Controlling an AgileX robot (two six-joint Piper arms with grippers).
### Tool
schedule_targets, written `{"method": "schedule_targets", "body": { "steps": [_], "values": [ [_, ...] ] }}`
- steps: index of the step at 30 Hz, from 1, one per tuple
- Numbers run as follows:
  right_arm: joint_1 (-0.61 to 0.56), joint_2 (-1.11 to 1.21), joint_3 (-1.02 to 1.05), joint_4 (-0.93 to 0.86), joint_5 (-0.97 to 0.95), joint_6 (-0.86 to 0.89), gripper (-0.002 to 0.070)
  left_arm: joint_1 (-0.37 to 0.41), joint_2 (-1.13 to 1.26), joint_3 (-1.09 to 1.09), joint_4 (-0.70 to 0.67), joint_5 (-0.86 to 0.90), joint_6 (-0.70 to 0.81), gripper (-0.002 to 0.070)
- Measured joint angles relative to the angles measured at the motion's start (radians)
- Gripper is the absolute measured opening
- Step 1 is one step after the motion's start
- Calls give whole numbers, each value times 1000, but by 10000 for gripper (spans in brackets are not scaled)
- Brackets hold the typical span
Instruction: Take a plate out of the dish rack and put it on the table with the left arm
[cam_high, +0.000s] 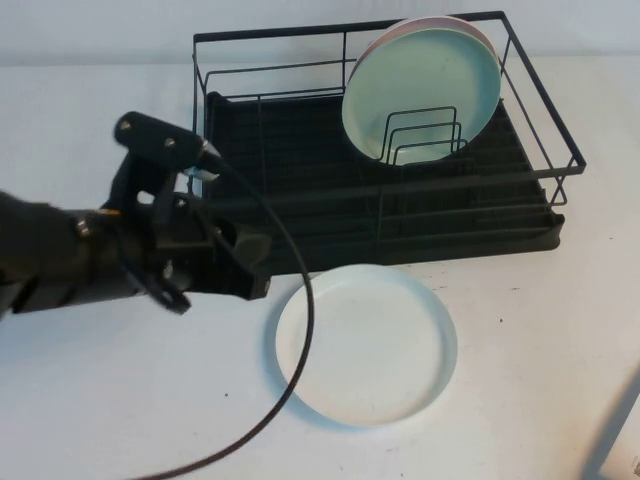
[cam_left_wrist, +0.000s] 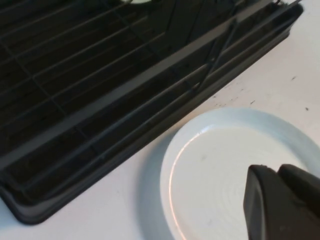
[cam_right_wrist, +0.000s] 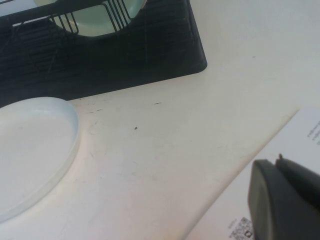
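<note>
While the plate (cam_high: 367, 343) is laid flat on the table (cam_high: 90, 400), just near of the dish rack (cam_high: 380, 215), the empty left gripper (cam_high: 252, 262) is held beside its left rim. A green plate (cam_high: 422, 88) is stood in the rack. The right gripper (cam_right_wrist: 285, 200) is parked near right.

Bright, even light; clear wrist views.

The white plate (cam_right_wrist: 32, 150) lay flat on the white table (cam_right_wrist: 165, 145) just beside the black dish rack (cam_right_wrist: 125, 60), a green plate (cam_right_wrist: 97, 22) stood in the rack, and the right gripper (cam_right_wrist: 282, 200) hung over a paper sheet (cam_right_wrist: 280, 145).
</note>
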Motion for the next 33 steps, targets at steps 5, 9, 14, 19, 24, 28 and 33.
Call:
{"method": "schedule_targets", "body": {
  "steps": [5,9,14,19,24,28,33],
  "values": [
    [0,0,0,0,0,0,-20,0,-131,113,17,-18,-22,2],
    [0,0,0,0,0,0,-20,0,-244,226,19,-62,-36,1],
    [0,0,0,0,0,0,-20,0,-369,314,19,-18,-54,0],
    [0,0,0,0,0,0,-20,0,-430,337,69,78,-57,0],
    [0,0,0,0,0,0,-20,0,-510,337,237,106,-101,0],
    [0,0,0,0,0,0,-20,0,-588,346,353,104,-207,0],
    [0,0,0,0,0,0,-20,0,-676,435,503,-9,-495,0]
  ]
}}
